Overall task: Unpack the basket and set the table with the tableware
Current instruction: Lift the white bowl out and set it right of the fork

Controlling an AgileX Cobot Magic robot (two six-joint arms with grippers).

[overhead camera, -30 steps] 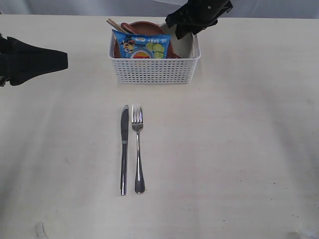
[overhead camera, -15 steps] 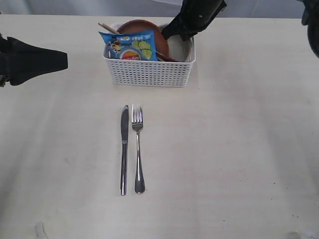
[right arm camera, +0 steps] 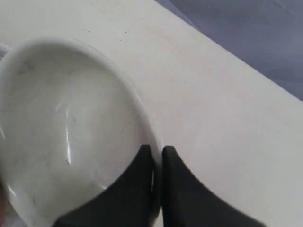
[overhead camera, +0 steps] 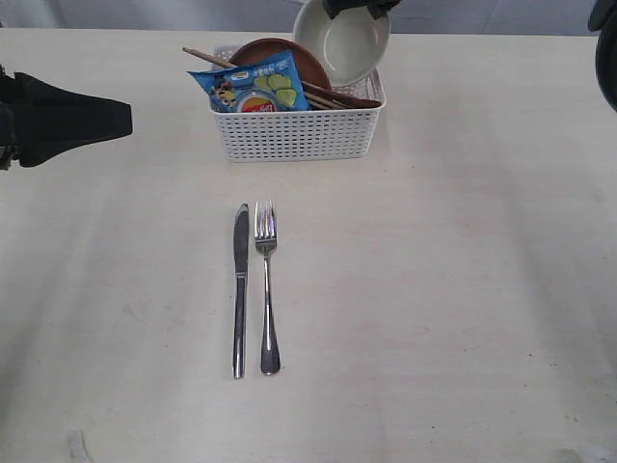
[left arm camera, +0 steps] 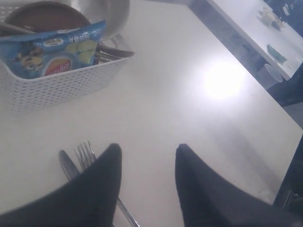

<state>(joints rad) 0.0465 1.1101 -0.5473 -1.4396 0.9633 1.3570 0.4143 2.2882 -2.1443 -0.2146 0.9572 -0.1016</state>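
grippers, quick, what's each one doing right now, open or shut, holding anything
Left gripper: open, holding nothing.
Right gripper: closed on the rim of the bowl.

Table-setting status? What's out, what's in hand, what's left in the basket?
Done: knife and fork lie side by side on the table. In hand: right gripper is shut on the rim of the bowl, tilted above the basket. To do: plate, chopsticks and wooden spoon sit in the basket with the chip bag. Left gripper is open, holding nothing.
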